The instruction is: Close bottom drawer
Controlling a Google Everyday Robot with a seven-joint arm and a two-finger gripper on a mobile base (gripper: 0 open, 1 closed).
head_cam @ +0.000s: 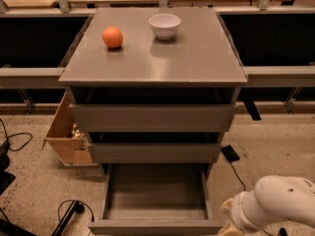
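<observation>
The bottom drawer (155,227) of a grey three-drawer cabinet is pulled far out toward me. Its boxy grey tray (156,193) is empty, and its flat front panel sits at the lower edge of the view. The two drawers above it, the middle (153,152) and the top (151,118), are nearly flush. My white arm (275,205) comes in at the lower right. My gripper (227,227) is low at the bottom edge, just right of the open drawer's front right corner and mostly cut off.
An orange (112,37) and a white bowl (165,25) sit on the cabinet top (197,58). A cardboard box (66,136) stands on the floor left of the cabinet. Cables (69,213) lie at lower left, and a black cable and plug (230,154) at right.
</observation>
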